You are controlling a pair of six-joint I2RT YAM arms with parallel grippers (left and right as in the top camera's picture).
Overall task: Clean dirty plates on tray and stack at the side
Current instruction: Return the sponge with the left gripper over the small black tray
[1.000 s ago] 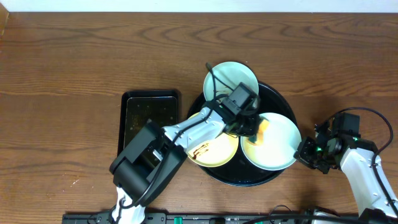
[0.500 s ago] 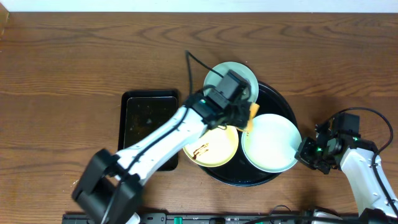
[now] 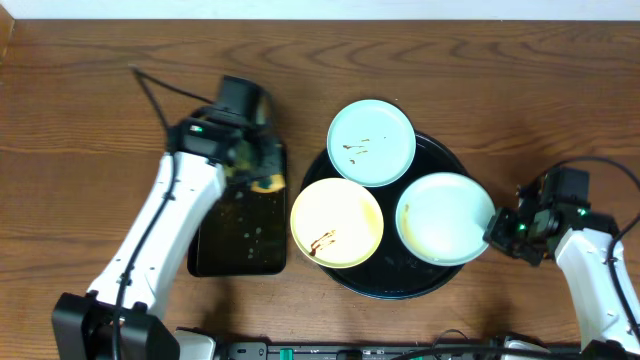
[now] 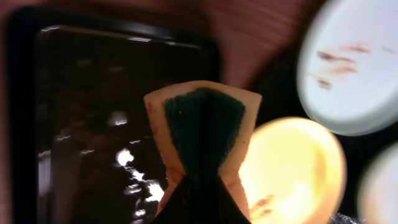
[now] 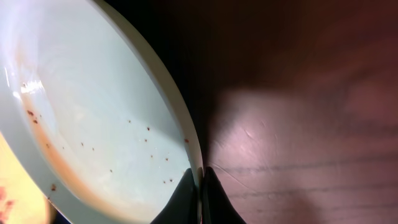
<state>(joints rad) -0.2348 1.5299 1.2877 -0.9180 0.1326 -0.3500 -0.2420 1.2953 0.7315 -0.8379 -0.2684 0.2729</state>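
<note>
The round black tray (image 3: 455, 165) holds three plates. A mint plate (image 3: 372, 142) with brown smears sits at the back and also shows in the left wrist view (image 4: 354, 65). A yellow plate (image 3: 337, 222) with a sauce smear is at the front left, also in the left wrist view (image 4: 292, 168). A mint plate (image 3: 443, 219), wiped with faint specks, is at the right (image 5: 93, 124). My right gripper (image 3: 497, 228) (image 5: 200, 177) is shut on its rim. My left gripper (image 3: 252, 170) is shut on a yellow-and-green sponge (image 4: 202, 127) over the rectangular tray.
A rectangular black tray (image 3: 240, 230) with wet glints lies left of the round tray, also in the left wrist view (image 4: 93, 124). Bare wood tabletop (image 3: 80, 150) stretches to the left and behind, and to the right of the round tray (image 5: 298, 124).
My left gripper has swung the sponge left, off the right mint plate, to above the rectangular tray. The right mint plate has shifted slightly right in my right gripper.
</note>
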